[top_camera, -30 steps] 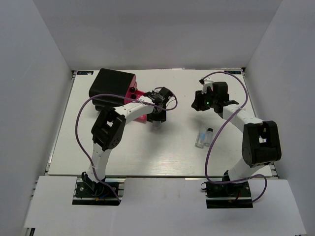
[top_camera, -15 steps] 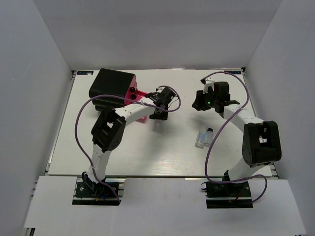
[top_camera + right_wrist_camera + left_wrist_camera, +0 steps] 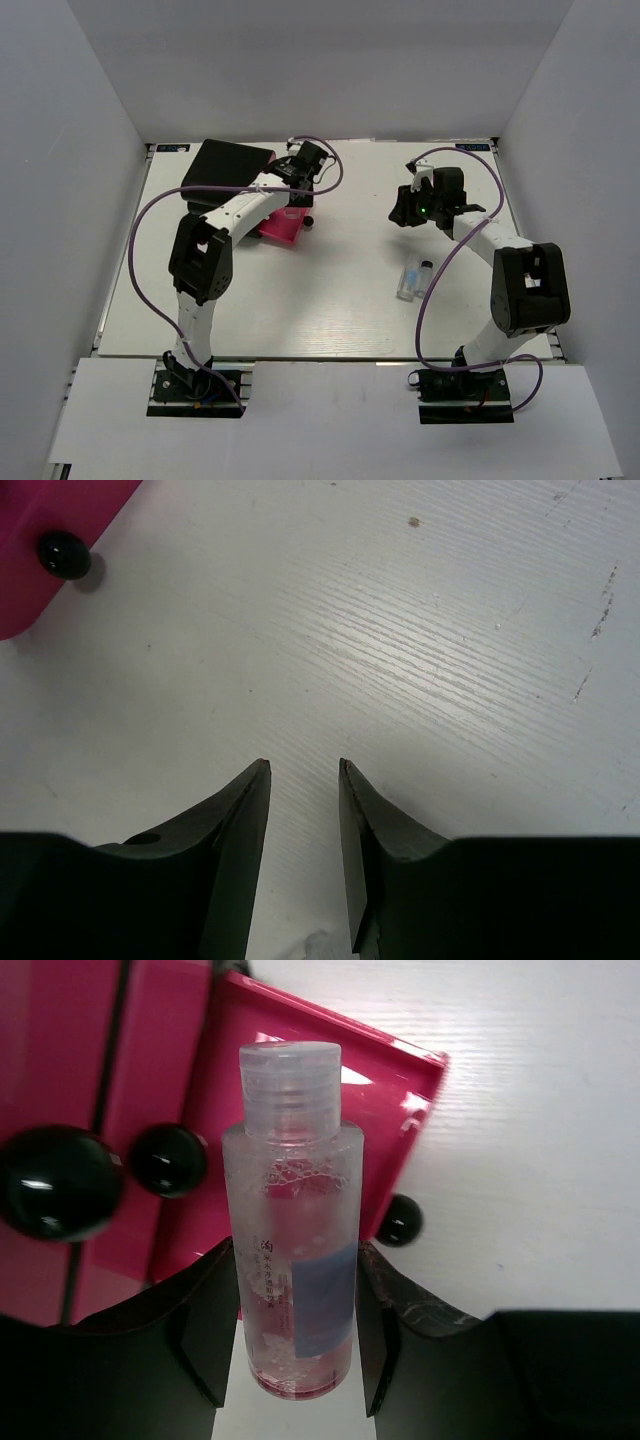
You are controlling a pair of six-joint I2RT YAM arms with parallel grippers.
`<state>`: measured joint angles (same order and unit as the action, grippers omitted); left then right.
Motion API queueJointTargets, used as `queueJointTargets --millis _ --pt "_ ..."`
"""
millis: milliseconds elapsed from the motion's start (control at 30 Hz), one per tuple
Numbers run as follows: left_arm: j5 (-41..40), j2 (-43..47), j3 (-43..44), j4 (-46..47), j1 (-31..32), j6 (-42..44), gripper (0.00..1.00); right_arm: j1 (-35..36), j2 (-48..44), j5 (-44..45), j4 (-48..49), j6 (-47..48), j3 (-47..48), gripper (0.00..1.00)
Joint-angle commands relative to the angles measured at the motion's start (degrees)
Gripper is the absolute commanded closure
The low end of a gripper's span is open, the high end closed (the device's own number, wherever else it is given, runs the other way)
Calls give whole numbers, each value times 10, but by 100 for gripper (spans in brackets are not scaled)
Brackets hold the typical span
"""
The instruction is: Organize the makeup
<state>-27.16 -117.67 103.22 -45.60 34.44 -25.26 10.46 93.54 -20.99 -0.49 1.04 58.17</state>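
The left gripper (image 3: 295,1250) is clenched on a bottle (image 3: 290,1190). Its two dark fingers (image 3: 205,1330) press the lower half from either side. The bottle is clear, with a translucent cap, bubbles in the liquid and a pale blue label with small print. Its cap points away from the gripper. In the left wrist view the cap lies over the pulled-out pink drawer (image 3: 330,1090). Whether the bottle touches the drawer cannot be told.

Beside the open drawer are more pink drawer fronts with round black knobs (image 3: 168,1160). The open drawer's own knob (image 3: 400,1220) sits at its outer edge, over the white table (image 3: 330,300).

From above, the left arm reaches across to the black box (image 3: 230,165) at the far left of the table. The drawer (image 3: 280,228) sticks out from the box toward the middle.

The right gripper (image 3: 303,770) is released. Its jaws stand a little apart with nothing between them, and bare table and a bit of a clear bottle show in the gap. It points toward the drawer, whose corner and knob show at the upper left of the right wrist view. In the top view it (image 3: 405,208) sits right of centre, well apart from the box.

A pair of bottles (image 3: 413,280) lies side by side on the table. They lie nearer the bases than the right gripper and just left of the right arm. One has a dark cap.
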Motion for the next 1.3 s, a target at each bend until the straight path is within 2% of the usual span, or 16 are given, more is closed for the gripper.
queueJointTargets --millis 0,133,233,333,400,567,633,733,833,1000,1133,1267 --pt "-26 14 9 3 -9 24 88 -4 2 -6 6 3 9 61" --pt "-13 3 14 12 -16 38 64 -4 4 -7 6 5 9 60" --pt "-10 -1 14 10 -16 40 55 -4 5 -9 -13 8 12 57" --pt "-8 2 5 14 -16 37 52 -2 8 -12 -15 12 14 55" --pt "-8 4 1 15 -16 35 46 -4 9 -14 -18 13 16 55" --pt "-6 8 -4 16 -21 35 45 -4 12 -17 -21 13 21 55" --pt "-4 7 -4 17 -21 35 45 -4 12 -18 -21 13 24 55" --pt "6 4 -6 17 -21 34 53 -3 12 -19 -22 13 22 55" --pt "12 -2 -11 17 -21 31 53 -2 10 -19 -22 13 20 54" --pt "10 -15 -15 18 -21 42 36 -3 9 -19 -22 13 19 55" --pt "10 -25 -12 19 -21 52 27 -4 9 -19 -21 15 18 54" --pt "11 -23 -11 18 -21 55 23 -4 9 -19 -22 16 18 53"
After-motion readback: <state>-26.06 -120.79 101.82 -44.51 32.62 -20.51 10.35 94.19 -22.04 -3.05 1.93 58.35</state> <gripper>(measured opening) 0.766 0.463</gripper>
